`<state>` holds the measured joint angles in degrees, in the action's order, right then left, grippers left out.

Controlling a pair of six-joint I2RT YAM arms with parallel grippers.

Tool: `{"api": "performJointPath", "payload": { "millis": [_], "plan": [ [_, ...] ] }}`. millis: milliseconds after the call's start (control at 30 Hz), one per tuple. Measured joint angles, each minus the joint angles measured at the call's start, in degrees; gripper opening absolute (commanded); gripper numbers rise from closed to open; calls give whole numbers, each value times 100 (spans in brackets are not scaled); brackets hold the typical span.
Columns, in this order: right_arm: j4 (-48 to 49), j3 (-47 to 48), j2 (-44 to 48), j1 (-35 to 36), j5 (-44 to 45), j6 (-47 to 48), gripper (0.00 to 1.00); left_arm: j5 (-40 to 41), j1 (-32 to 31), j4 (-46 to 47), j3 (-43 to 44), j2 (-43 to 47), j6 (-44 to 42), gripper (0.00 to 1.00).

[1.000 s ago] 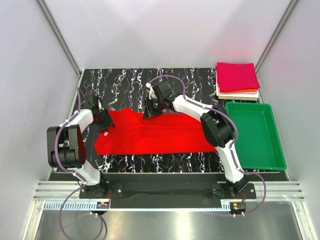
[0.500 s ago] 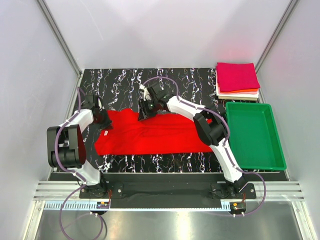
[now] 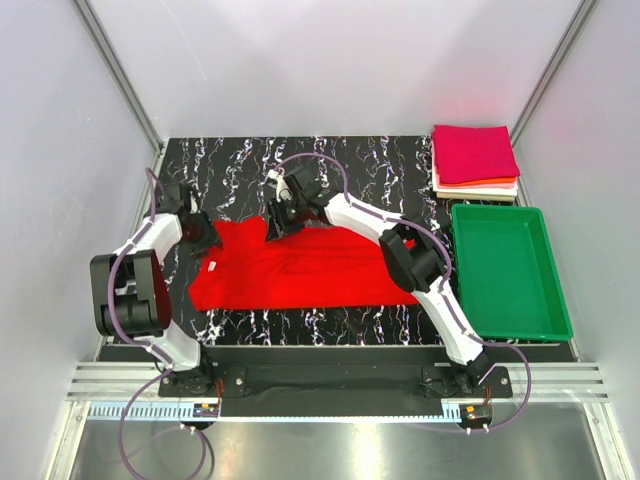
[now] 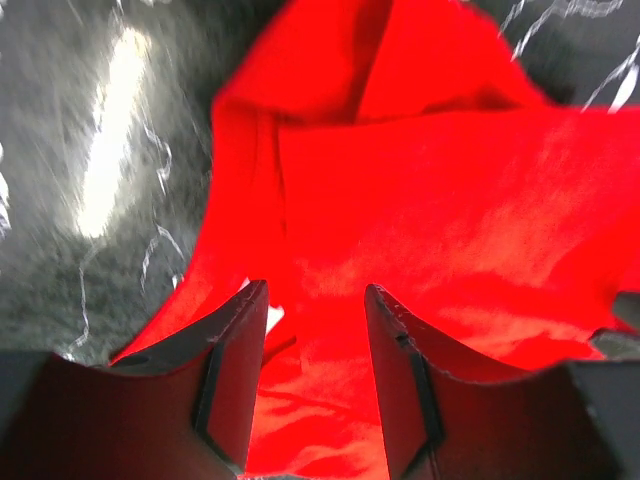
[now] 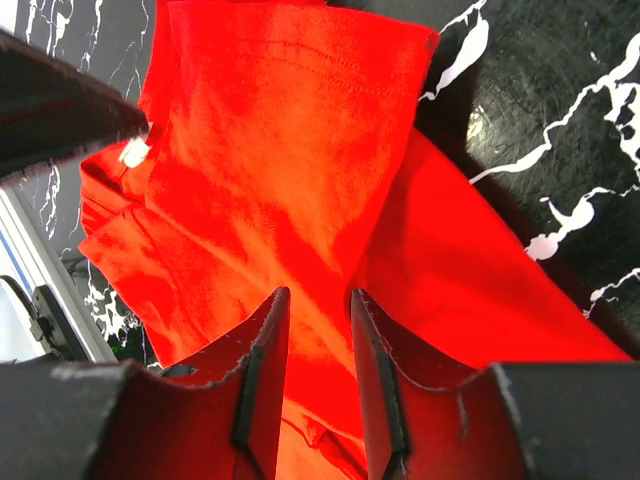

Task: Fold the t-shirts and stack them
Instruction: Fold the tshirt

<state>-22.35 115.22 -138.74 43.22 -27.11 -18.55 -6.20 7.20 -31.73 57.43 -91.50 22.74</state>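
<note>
A bright red t-shirt (image 3: 310, 270) lies spread across the black marbled table, its left end rumpled. My left gripper (image 3: 205, 235) hovers at the shirt's far left corner; in the left wrist view (image 4: 315, 290) its jaws stand apart over red cloth (image 4: 450, 200), gripping nothing. My right gripper (image 3: 275, 215) is at the far edge, left of centre; in the right wrist view (image 5: 318, 293) it is open with a narrow gap above a folded sleeve (image 5: 270, 130). A stack of folded t-shirts (image 3: 475, 155), magenta on top, sits at the far right.
A green plastic tray (image 3: 510, 265) stands on the right, just in front of the folded stack. Grey walls and metal rails close in the table on the left, the right and the back. The right arm stretches diagonally over the shirt.
My right gripper has travelled left along the shirt's far edge, and the cloth there lies as it did before. The left gripper has shifted slightly away from the shirt's corner.
</note>
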Motion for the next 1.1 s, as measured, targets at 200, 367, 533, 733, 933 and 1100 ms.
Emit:
{"api": "performJointPath", "payload": {
  "millis": [200, 367, 533, 733, 933, 1100],
  "plan": [
    [-22, 179, -120, 0, 22, 66, 39, -70, 175, 118, 358, -455, -48, 44],
    [-74, 251, -205, 0, 68, 122, 37, -243, 302, 188, 531, -754, -195, 45],
    [-125, 251, -205, 0, 118, 190, 36, -380, 315, 197, 726, -894, -358, 43],
    [-155, 251, -205, 0, 219, 251, 36, -564, 315, 348, 861, -1126, -422, 40],
    [-179, 299, -219, 0, 225, 254, 37, -564, 315, 348, 861, -1220, -433, 40],
    [-238, 522, -328, 0, 254, 251, 36, -492, 315, 354, 861, -1217, -463, 43]
  ]
}}
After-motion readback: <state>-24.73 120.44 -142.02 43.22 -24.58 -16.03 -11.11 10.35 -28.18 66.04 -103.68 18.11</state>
